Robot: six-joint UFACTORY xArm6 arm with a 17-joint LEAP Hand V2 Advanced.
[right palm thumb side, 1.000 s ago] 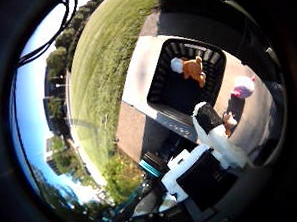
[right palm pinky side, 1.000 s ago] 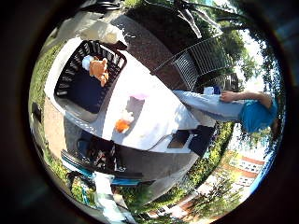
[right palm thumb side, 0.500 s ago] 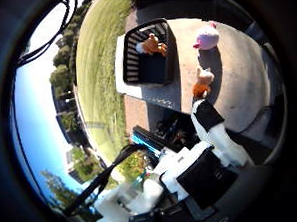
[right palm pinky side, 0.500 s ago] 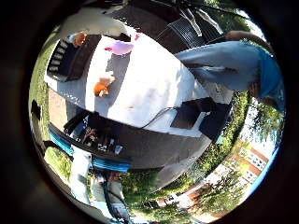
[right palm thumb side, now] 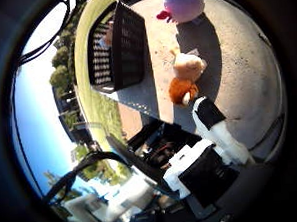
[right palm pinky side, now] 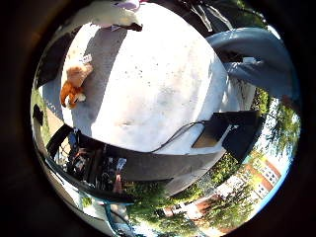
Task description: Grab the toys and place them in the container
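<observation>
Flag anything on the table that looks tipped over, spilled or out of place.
Nothing looks spilled or broken. Two toys lie loose on the white table outside the black basket: an orange-and-cream plush flopped on its side nearest the hand, and a pink plush farther off.

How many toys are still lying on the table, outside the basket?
2. An orange and cream plush toy lies on the table near the hand. A pink plush toy lies farther along, beside the black basket. The basket may hide more toys.
</observation>
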